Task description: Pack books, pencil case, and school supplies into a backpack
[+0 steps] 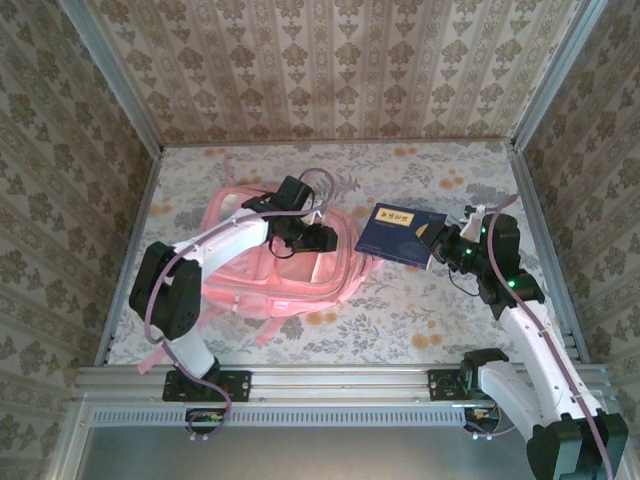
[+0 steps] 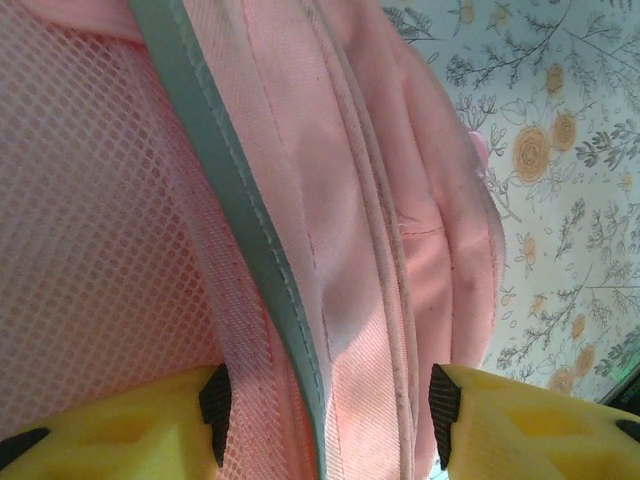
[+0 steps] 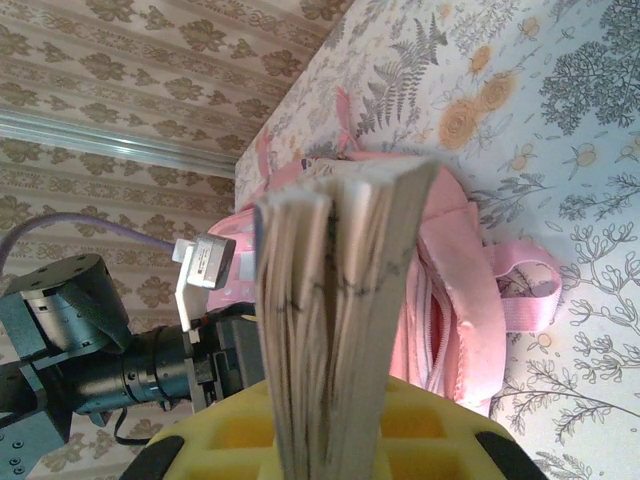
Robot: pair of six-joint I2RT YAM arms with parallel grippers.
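A dark navy paperback book (image 1: 398,234) (image 3: 335,330) with yellow print, pale worn page edges bunched, sits clenched in the right claw (image 1: 438,250) (image 3: 325,440) above the floral table (image 1: 430,310), just right of the large soft pink backpack (image 1: 240,285) (image 2: 360,200). The left arm (image 1: 215,245) crosses and hides the backpack's top. The left claw (image 1: 300,238) (image 2: 325,410) is closing on its woven fabric beside a grey strap (image 2: 240,230).
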